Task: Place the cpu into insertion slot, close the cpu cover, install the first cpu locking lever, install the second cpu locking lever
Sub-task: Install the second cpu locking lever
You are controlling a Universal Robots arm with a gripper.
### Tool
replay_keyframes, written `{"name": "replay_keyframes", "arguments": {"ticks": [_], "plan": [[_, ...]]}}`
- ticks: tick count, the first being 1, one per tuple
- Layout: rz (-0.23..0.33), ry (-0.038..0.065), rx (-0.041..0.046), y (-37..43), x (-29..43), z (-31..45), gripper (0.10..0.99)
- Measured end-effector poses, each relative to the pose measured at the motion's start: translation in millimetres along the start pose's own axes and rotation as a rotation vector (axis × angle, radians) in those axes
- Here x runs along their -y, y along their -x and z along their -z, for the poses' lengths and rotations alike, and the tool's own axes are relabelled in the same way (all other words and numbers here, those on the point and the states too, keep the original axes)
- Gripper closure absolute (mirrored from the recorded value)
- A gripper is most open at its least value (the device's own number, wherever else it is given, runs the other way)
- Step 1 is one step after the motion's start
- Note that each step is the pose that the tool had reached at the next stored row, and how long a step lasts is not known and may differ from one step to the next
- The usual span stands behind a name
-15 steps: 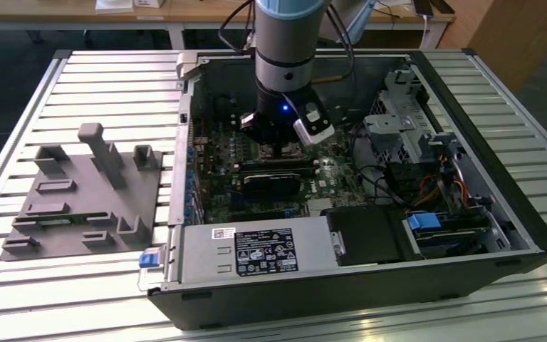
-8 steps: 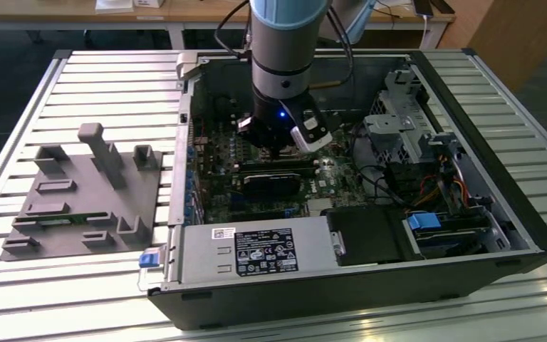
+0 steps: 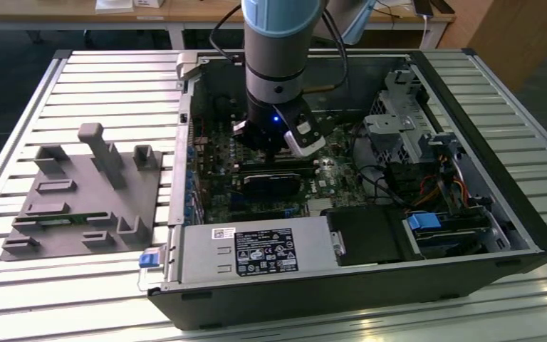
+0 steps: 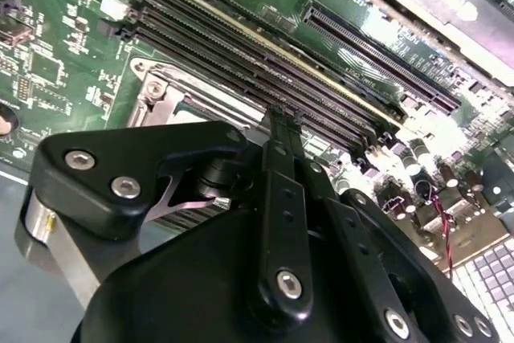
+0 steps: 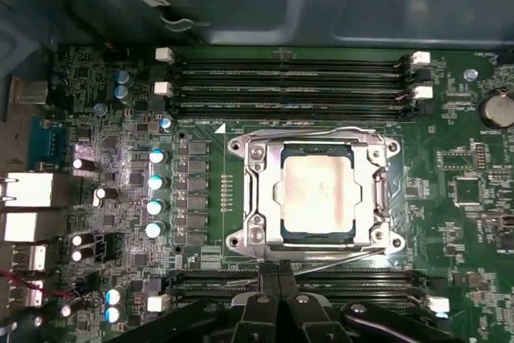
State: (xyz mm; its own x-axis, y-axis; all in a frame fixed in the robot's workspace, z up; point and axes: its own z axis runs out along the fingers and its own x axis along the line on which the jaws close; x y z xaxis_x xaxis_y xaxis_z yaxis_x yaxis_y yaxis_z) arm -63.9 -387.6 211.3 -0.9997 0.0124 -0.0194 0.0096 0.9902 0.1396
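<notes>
Cpu (image 5: 317, 190) seated in insertion slot (image 5: 384, 149), cpu cover (image 5: 257, 192) down over it, frame centre in first wrist view; gripper (image 5: 279, 288) fingers pressed together, empty, just below socket's lower edge

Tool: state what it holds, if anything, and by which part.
Nothing. The tool is shut and empty beside the slot's edge; the cpu already sits in the slot under the closed cover.
</notes>
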Motion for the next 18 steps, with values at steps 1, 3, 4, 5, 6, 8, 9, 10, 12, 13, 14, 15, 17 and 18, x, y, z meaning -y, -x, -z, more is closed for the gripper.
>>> {"name": "replay_keyframes", "arguments": {"ticks": [1, 3, 4, 5, 6, 8, 9, 10, 12, 13, 14, 15, 17, 18], "plan": [[0.0, 0.0, -0.0001, -0.5, 0.1, -1.0, 0.965], [0.0, 0.0, -0.0001, -0.9, 0.4, -2.5, 0.965], [0.0, 0.0, -0.0001, -1.3, 0.5, -3.0, 0.965], [0.0, 0.001, -0.0002, -1.8, 0.8, -3.3, 0.965], [0.0, 0.002, -0.0002, -2.2, 1.1, -3.7, 0.965], [0.0, 0.004, -0.0001, -2.7, 1.9, -4.3, 0.965], [0.0, 0.006, -0.0001, -3.1, 2.5, -4.6, 0.965], [0.0, 0.007, -0.0002, -3.5, 3.1, -4.8, 0.965], [0.0, 0.012, -0.0002, -4.5, 4.5, -5.0, 0.965], [0.0, 0.014, -0.0002, -5.0, 5.3, -5.1, 0.965], [0.0, 0.017, -0.0002, -5.5, 5.9, -5.2, 0.965], [0.0, 0.019, -0.0001, -6.2, 6.5, -5.3, 0.965], [0.0, 0.025, 0.0, -7.9, 7.7, -5.4, 0.965], [0.0, 0.029, 0.0001, -8.8, 8.2, -5.4, 0.965]]}}
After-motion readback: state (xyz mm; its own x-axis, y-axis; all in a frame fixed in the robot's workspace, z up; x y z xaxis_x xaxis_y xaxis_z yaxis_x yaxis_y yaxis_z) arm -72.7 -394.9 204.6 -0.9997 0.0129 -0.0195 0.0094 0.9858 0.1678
